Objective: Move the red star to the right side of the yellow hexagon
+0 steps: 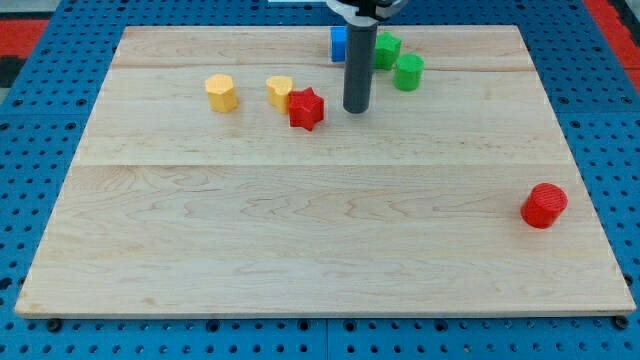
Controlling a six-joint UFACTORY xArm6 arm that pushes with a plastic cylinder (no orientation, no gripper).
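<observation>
While my tip [357, 109], a bare rod holding nothing, stands just at three o'clock of the red star [306, 108], the star touches a yellow block [281, 91] well right of the yellow hexagon [221, 92], so I judge only a leftward nudge remains

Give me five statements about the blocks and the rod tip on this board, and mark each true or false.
1. The red star touches a yellow block. True.
2. My tip is left of the red star. False: it is to its right, apart from it.
3. The red cylinder sits near the view's right edge. True.
4. Three green blocks are present. False: two.
5. The blue block is at the view's bottom. False: at the top.
</observation>
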